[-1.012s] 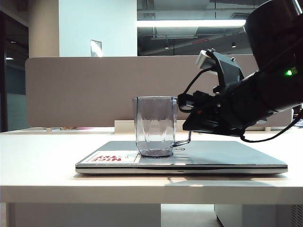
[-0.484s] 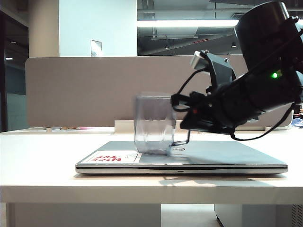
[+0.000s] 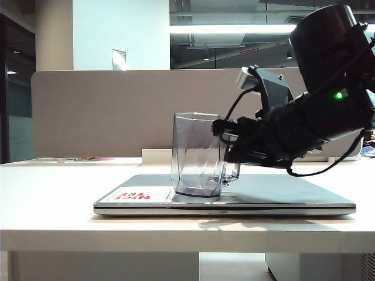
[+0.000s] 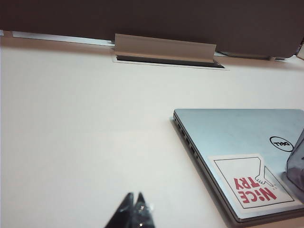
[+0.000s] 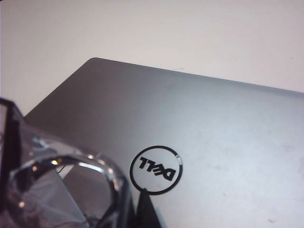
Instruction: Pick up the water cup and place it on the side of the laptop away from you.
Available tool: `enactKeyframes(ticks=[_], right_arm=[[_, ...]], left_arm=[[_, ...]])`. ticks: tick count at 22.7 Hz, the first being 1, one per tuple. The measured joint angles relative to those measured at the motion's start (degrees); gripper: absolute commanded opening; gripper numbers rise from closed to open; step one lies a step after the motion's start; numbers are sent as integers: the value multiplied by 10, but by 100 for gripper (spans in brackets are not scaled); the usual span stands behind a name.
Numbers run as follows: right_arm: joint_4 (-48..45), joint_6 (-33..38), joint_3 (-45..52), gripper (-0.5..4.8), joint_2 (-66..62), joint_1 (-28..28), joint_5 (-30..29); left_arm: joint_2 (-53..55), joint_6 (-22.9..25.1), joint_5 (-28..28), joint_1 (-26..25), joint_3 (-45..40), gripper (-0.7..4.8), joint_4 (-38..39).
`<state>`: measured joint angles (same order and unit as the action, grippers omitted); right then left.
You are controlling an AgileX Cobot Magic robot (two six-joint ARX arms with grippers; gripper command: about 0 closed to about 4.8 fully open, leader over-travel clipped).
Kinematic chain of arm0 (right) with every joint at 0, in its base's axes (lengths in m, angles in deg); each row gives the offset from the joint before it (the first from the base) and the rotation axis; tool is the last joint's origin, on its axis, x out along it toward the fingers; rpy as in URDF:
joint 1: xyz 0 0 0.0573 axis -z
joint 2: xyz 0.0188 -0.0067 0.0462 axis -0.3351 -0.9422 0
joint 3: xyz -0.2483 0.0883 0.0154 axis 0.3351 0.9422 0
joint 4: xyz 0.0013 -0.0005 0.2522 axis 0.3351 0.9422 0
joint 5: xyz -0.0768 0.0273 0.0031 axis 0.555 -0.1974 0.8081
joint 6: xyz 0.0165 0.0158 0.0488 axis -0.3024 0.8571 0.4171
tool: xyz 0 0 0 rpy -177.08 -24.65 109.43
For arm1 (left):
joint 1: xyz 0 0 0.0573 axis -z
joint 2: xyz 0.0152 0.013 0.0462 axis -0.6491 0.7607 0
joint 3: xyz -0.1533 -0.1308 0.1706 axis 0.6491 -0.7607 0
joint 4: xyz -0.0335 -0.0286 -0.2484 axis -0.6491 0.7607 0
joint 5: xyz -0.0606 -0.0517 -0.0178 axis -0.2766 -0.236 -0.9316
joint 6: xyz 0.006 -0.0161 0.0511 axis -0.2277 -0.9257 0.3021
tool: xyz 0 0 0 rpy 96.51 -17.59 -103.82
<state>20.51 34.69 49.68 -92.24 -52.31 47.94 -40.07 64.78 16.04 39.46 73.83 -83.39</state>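
L gripper (image 4: pixel 134 209) hangs over bare table (image 4: pixel 85 133), far left, jaws together, idle. Water cup (image 3: pixel 198 155) tilted on laptop (image 3: pixel 281 196) lid. R gripper (image 3: pixel 229 140) pinches handle; off-centre grip, cup may swing or slip when lifted.

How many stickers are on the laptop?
1. The white sticker with red letters is on the closed lid of the laptop, in the corner beside the water cup. The cup or the underside might hide others.

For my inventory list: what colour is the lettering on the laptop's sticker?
Red, on a white sticker on the silver laptop; clearest in the left wrist view.
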Motion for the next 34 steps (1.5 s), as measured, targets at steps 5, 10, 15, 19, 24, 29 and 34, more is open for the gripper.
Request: enactKeyframes(ticks=[5,10,15,19,24,29,34], right_arm=[[-16,-17,0,-2,-1,0,0],[-44,-49,-10,-2,10,0,0],[24,-98,-85,-2,14,2,0],[66,-110,-144,-2,14,22,-4],[116,-111,-224,-2,10,80,-5],[140,-111,-268,-2,-28,110,-27],[143,-111,-311,-2,-85,113,-29]], left_arm=[[0,0,0,0,0,-6,0],[0,0,0,0,0,-6,0],[0,0,0,0,0,-6,0],[0,0,0,0,0,-6,0],[0,0,-9,0,0,-6,0],[0,0,-13,0,0,-6,0],[0,0,-13,0,0,-6,0]])
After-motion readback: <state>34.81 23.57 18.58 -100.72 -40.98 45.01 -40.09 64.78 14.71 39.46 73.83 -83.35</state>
